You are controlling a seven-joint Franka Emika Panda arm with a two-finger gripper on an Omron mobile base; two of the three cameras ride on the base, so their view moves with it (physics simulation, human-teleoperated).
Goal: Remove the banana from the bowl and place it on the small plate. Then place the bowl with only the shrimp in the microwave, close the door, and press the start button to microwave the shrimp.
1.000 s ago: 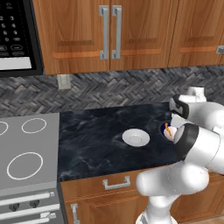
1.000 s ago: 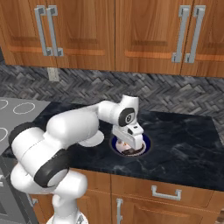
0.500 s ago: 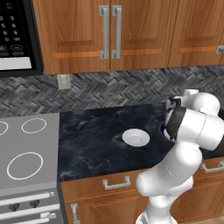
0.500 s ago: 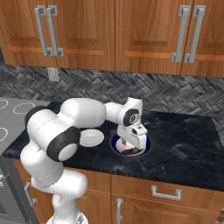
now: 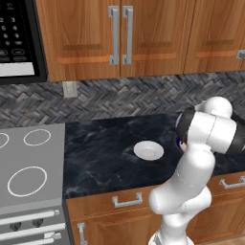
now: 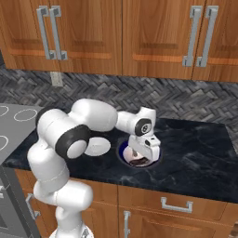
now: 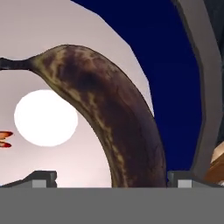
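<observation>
Hand view, item: banana (image 7: 118,127), inside the bowl (image 7: 175,74), long axis running 10 to 5 o'clock. Your gripper (image 7: 111,177) stands wide, straddling its lower end; you descend straight.

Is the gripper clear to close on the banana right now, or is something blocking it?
Probably yes. The gripper is open, low inside the bowl, with the banana running between its fingertips. The shrimp lies off to the side, apart from the banana.

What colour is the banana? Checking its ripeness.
Dark brown with yellowish mottling, overripe; the banana shows best in the hand view.
</observation>
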